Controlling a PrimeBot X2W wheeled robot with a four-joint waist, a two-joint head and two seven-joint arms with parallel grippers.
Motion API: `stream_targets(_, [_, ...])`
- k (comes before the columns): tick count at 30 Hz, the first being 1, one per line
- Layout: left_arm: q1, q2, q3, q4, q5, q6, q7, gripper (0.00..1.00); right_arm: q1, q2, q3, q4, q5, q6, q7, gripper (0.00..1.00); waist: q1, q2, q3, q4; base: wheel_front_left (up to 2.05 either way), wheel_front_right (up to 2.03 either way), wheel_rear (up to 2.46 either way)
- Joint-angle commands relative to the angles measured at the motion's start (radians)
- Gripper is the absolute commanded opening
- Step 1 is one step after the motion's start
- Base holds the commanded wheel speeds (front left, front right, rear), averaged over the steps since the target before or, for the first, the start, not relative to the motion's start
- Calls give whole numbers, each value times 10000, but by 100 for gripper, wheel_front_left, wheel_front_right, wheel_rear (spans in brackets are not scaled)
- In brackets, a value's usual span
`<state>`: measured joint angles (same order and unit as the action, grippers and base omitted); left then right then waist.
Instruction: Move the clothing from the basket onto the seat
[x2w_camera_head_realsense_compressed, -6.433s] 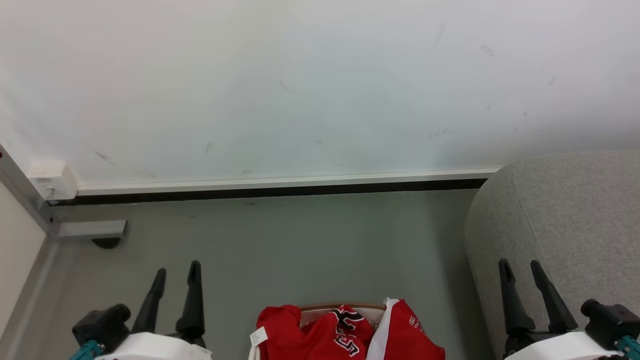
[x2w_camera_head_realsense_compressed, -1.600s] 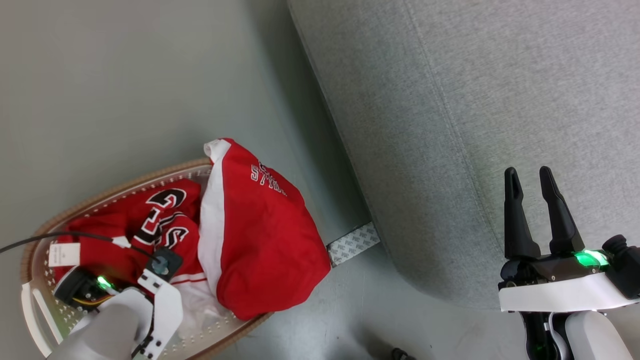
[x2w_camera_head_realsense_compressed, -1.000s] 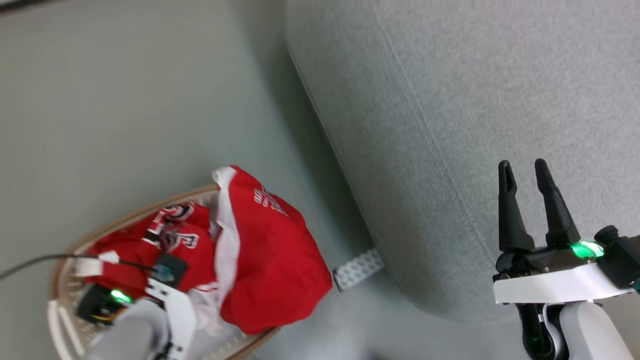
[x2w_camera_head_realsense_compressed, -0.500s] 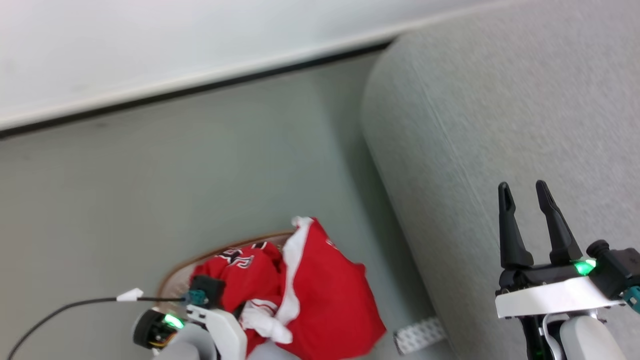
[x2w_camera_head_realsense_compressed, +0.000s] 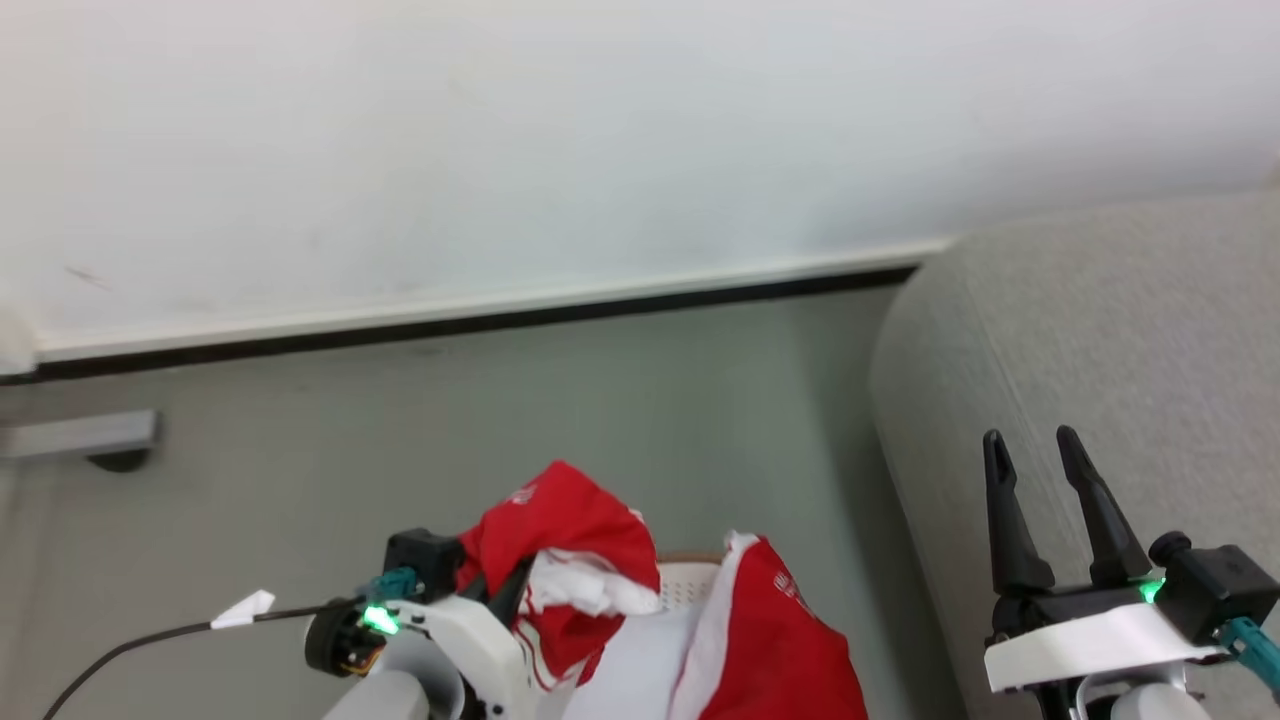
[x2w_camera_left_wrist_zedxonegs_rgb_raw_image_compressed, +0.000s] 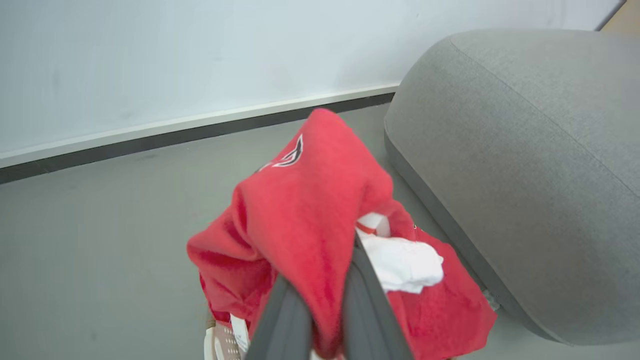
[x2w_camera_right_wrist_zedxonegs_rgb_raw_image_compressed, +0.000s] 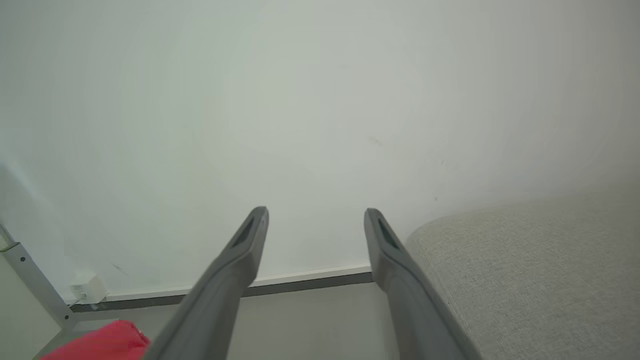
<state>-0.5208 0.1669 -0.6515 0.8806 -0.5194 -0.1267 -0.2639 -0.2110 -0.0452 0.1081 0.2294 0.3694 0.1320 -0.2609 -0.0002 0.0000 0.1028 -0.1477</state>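
Note:
My left gripper (x2w_camera_head_realsense_compressed: 505, 590) is shut on a red garment of the clothing (x2w_camera_head_realsense_compressed: 560, 525), holding it bunched above the basket (x2w_camera_head_realsense_compressed: 690, 582). In the left wrist view its fingers (x2w_camera_left_wrist_zedxonegs_rgb_raw_image_compressed: 365, 310) pinch the red fabric (x2w_camera_left_wrist_zedxonegs_rgb_raw_image_compressed: 310, 215), and a white fold hangs beside them. A second red garment with white trim (x2w_camera_head_realsense_compressed: 775, 640) lies over the basket's right side. The light-grey seat (x2w_camera_head_realsense_compressed: 1100, 330) rises at the right. My right gripper (x2w_camera_head_realsense_compressed: 1035, 450) is open and empty in front of the seat; in its wrist view the gripper (x2w_camera_right_wrist_zedxonegs_rgb_raw_image_compressed: 315, 215) points at the wall beside the seat (x2w_camera_right_wrist_zedxonegs_rgb_raw_image_compressed: 525, 260).
A white wall with a dark baseboard (x2w_camera_head_realsense_compressed: 480, 320) runs across the back above grey floor. A metal bracket (x2w_camera_head_realsense_compressed: 80, 435) sits at the far left. A black cable with a white tag (x2w_camera_head_realsense_compressed: 245, 605) trails from my left wrist. A bit of the basket (x2w_camera_left_wrist_zedxonegs_rgb_raw_image_compressed: 220, 340) shows under the lifted garment.
The head camera has swung up from the basket toward the wall. My left gripper has risen with a red garment out of the basket. The right gripper stays open.

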Motion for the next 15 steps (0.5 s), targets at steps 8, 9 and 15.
stream_targets(8, [480,108,755,-2021,588,117,-7,0,479,-50,47,137,-54,-23,-21,100,2,0,-858,673,0,0,0])
stream_targets(9, [468,125,846,-2262,625,123,-6,0,513,-50,86,133,-40,-23,-21,100,2,0,-888,692,0,0,0])
stream_targets(15, [276,79,1335,-3833,854,132,-6,0,573,-50,404,107,43,-23,-21,100,2,0,-1009,783,0,0,0])
